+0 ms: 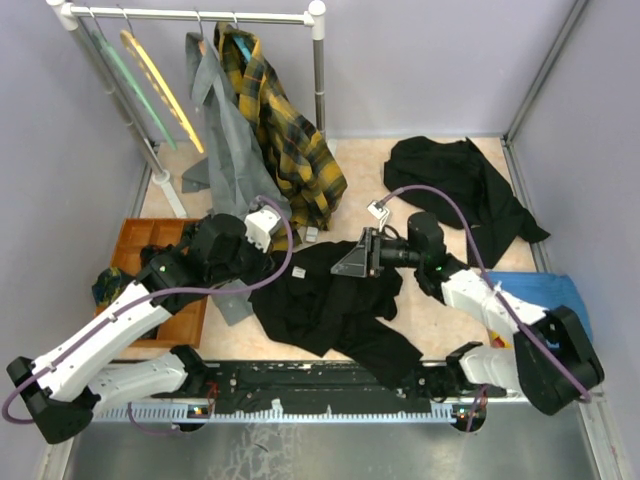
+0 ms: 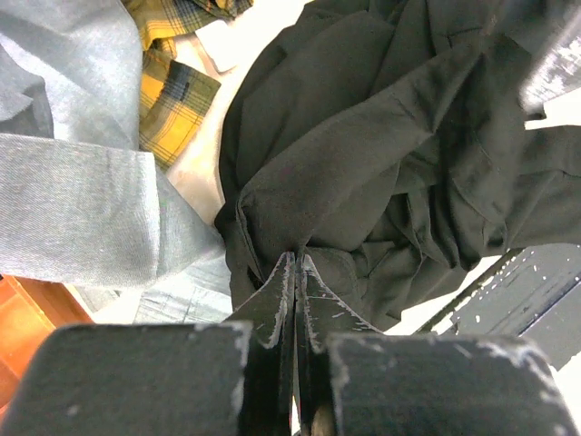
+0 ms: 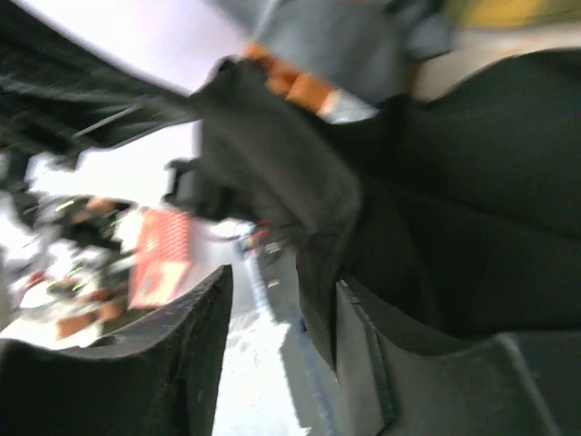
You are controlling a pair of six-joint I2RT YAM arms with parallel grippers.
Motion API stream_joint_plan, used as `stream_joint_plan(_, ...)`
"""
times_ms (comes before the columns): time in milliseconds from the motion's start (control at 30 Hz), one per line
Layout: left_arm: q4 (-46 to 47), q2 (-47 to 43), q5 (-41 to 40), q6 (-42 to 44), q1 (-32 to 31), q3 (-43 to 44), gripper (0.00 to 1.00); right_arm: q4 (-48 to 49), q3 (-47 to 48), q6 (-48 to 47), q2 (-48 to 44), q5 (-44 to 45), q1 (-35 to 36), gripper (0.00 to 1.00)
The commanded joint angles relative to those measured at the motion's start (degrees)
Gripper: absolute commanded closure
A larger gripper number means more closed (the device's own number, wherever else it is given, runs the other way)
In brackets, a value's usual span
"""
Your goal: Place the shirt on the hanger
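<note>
1. Far left, I see the yellow hanger [image 1: 162, 92] hooked on the rack [image 1: 190, 14] just beside a pale green hanger [image 1: 128, 82]. It is bare and well apart from the shirt.
2. A grey shirt [image 1: 225, 140] and a plaid shirt [image 1: 285, 130] hang from the same rack. Their tails reach down to the table [image 1: 350, 160].
3. My left gripper [image 2: 295, 265] has its fingers pressed together, pinching a fold at the left edge of the shirt [image 1: 330, 300]. Creases run into the tips.
4. The shirt itself lies crumpled on the table in the middle, between the two arms and near the front edge.
5. My right gripper [image 3: 281, 282] has its fingers spread. A fold of the black cloth hangs in the gap, against one finger. The wrist view is blurred, so I cannot tell more.
6. Back right, another black garment [image 1: 460, 190] lies in a heap, apart from the shirt.
</note>
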Motion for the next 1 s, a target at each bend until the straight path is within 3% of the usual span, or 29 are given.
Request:
stream_joint_plan(0, 3.44, 0.06, -0.73, 0.23, 0.74, 1.03, 1.0, -37.49, 10.26, -27.3, -7.46, 23.59, -0.63, 0.46)
stream_joint_plan(100, 3.53, 0.43, -0.65, 0.59, 1.03, 1.32, 1.0, -45.28, 12.91, -31.75, -11.04, 35.38, -0.63, 0.3)
stream_joint_plan(233, 3.53, 0.56, -0.36, 0.67, 1.27, 1.4, 1.0, -45.22, 13.91, -32.25, -16.89, 37.2, 0.34, 0.26)
stream_joint_plan(300, 3.49, 0.61, -0.27, 0.77, 1.37, 1.31, 1.0, -45.52, 15.56, -32.9, -18.73, 42.53, 6.11, 0.26)
stream_joint_plan(467, 3.21, 0.76, -1.07, 0.57, 1.85, 1.54, 1.0, -50.49, 19.7, -35.17, -14.1, 65.56, 25.2, 0.25)
stream_joint_plan(633, 2.8, 1.1, -1.83, -0.49, 2.16, 2.06, 1.0, -52.31, 18.76, -27.52, -9.89, 81.06, 30.5, 0.25)
stream_joint_plan(967, 3.06, 1.63, -1.67, -1.02, 2.36, 1.86, 1.0, -50.17, 15.59, -14.33, -5.67, 83.43, 35.27, 0.31)
